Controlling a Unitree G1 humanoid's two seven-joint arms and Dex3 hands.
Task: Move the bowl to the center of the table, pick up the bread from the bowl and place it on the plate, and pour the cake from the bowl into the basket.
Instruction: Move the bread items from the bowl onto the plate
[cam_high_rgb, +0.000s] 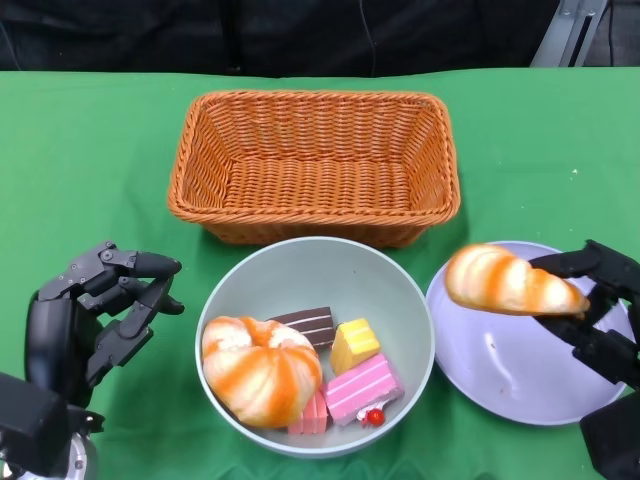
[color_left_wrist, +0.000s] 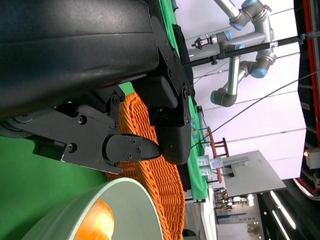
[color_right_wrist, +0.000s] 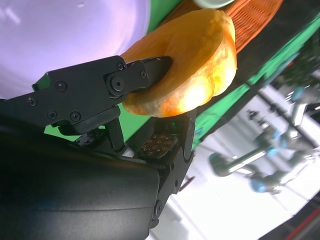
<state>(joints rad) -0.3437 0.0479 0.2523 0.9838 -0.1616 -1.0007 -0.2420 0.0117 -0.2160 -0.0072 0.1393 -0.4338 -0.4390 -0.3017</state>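
1. Green table (cam_high_rgb: 90, 150), covering the whole work area.
2. Wicker basket (cam_high_rgb: 314, 165), orange-brown, rectangular, at the far centre.
3. Pale green bowl (cam_high_rgb: 315, 345), just in front of the basket, holding a round orange-and-white bread (cam_high_rgb: 260, 368) at its left and cake pieces (cam_high_rgb: 350, 375): brown striped, yellow, pink.
4. Lavender plate (cam_high_rgb: 525, 340), right of the bowl, nearly touching it.
5. Right hand (cam_high_rgb: 598, 312), over the plate, gripping a long orange-and-white bread (cam_high_rgb: 510, 282) above the plate's far side.
6. Left hand (cam_high_rgb: 95, 320), left of the bowl, apart from it, fingers curled and holding nothing.
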